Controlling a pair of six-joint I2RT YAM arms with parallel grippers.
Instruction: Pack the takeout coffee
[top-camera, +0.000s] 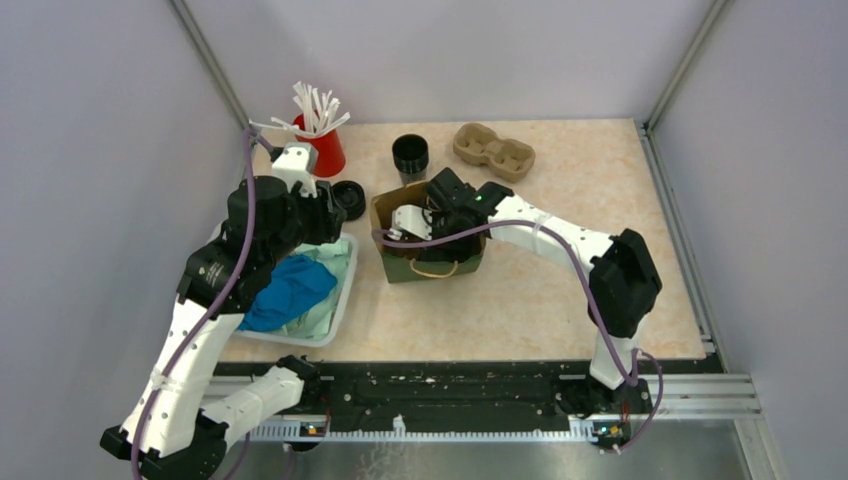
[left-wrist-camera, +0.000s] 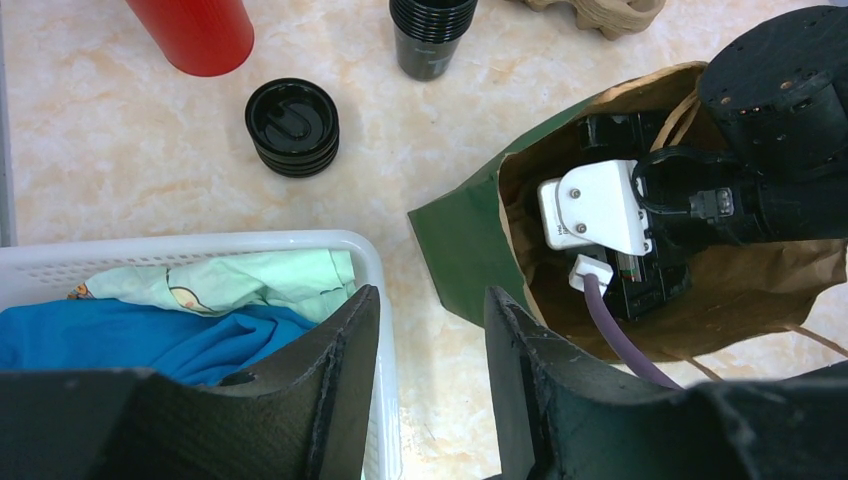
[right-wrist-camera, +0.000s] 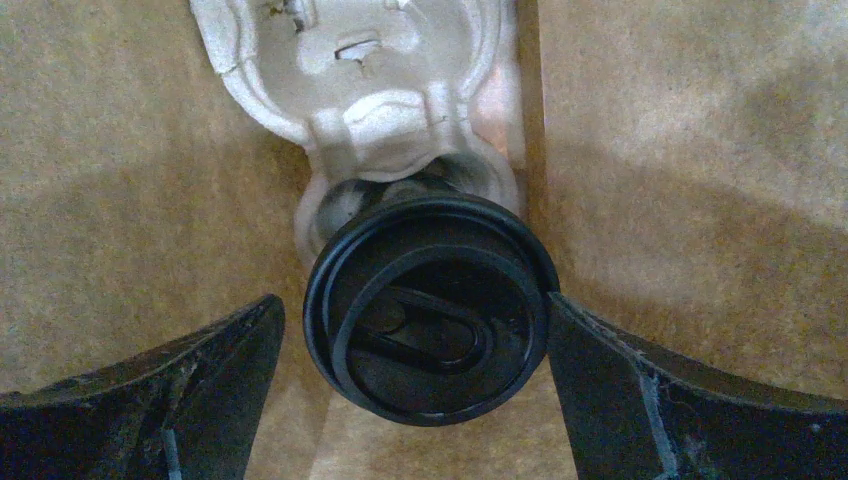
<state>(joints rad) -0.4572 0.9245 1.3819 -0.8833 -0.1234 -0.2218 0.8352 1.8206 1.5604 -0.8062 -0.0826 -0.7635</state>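
The takeout coffee (right-wrist-camera: 430, 310), a black cup with a round black lid, stands in a pale pulp tray (right-wrist-camera: 350, 90) at the bottom of the paper bag (top-camera: 395, 265). My right gripper (right-wrist-camera: 413, 308) reaches down inside the bag and is open. Its fingers stand on either side of the lid. The left finger is clearly apart from it, and the right finger is right at its rim. In the top view the right wrist hides the cup. My left gripper (left-wrist-camera: 430, 292) hovers open over the rim of the white basket (left-wrist-camera: 375, 270), with nothing between its fingers.
A red cup of white sticks (top-camera: 322, 145) stands at the back left. A stack of black lids (top-camera: 349, 197) lies next to it, and a stack of black cups (top-camera: 410, 155) stands behind the bag. A brown pulp tray (top-camera: 493, 150) lies at the back. The basket holds blue and green cloths (top-camera: 290, 290).
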